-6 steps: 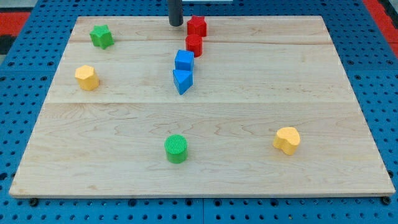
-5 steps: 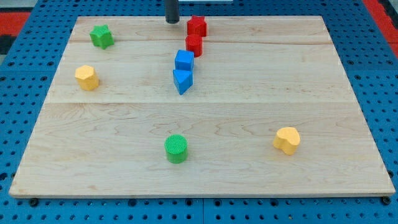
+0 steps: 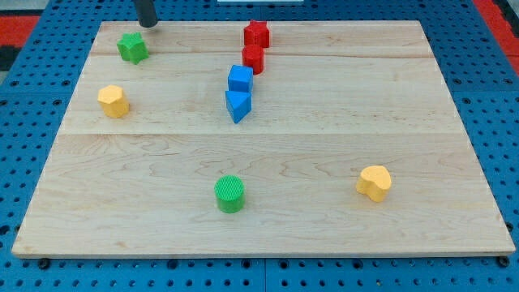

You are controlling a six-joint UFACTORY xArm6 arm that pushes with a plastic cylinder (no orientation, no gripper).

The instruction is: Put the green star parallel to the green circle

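The green star (image 3: pixel 132 47) sits near the board's top left corner. The green circle (image 3: pixel 229 194) stands near the board's bottom edge, left of centre. My tip (image 3: pixel 147 23) is at the board's top edge, just above and slightly right of the green star, apart from it.
A red star (image 3: pixel 257 34) and a red block (image 3: pixel 254 58) sit at top centre. A blue block (image 3: pixel 240 79) and a blue triangle (image 3: pixel 238 105) lie below them. A yellow block (image 3: pixel 113 100) is at the left, a yellow heart (image 3: pixel 375 182) at the lower right.
My tip has slid left along the top edge, from beside the red star to above the green star. No block has moved.
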